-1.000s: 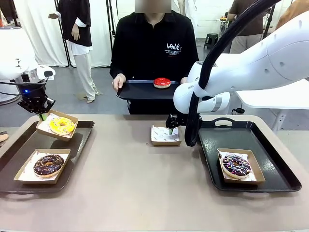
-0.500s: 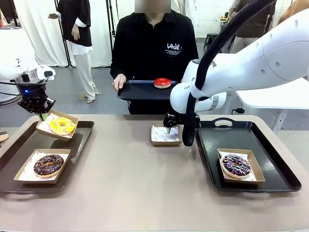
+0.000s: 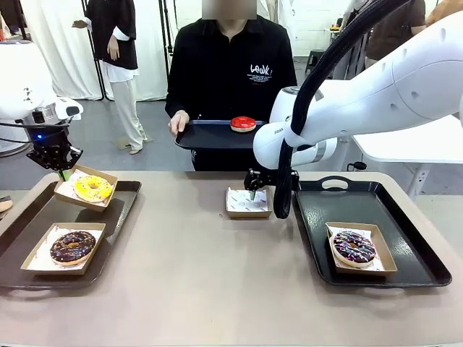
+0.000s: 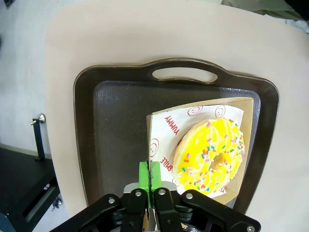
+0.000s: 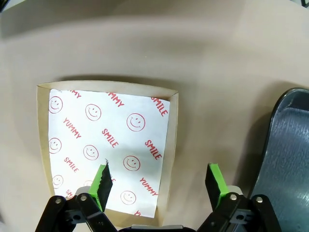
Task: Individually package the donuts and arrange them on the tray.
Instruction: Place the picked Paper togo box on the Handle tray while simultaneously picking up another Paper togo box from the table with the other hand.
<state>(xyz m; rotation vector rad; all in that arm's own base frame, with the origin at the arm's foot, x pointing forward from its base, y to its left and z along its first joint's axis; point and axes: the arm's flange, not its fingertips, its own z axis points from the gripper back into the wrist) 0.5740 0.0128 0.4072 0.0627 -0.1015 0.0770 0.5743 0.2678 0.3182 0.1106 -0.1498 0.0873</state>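
Right gripper [image 5: 158, 187] hovering low over the empty brown cardboard box lined with smiley-print paper [image 3: 248, 203] mid-table, green pads spread wide, straddling its right wall. Red-iced ring donut [image 3: 243, 123] beyond, on the black tray held by the person [image 3: 210, 135] at the far side. Left gripper [image 4: 150, 176] pinched tight on the edge of the yellow-iced donut's box [image 4: 205, 147], far left, lifted and tilted.

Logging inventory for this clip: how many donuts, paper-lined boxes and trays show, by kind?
Donuts: 4 (yellow-iced donut, chocolate-glazed donut, sprinkled dark donut, red-iced donut)
Paper-lined boxes: 4 (empty box; three hold donuts)
Trays: 3 (left tray, right tray, person's tray)
Total: 11
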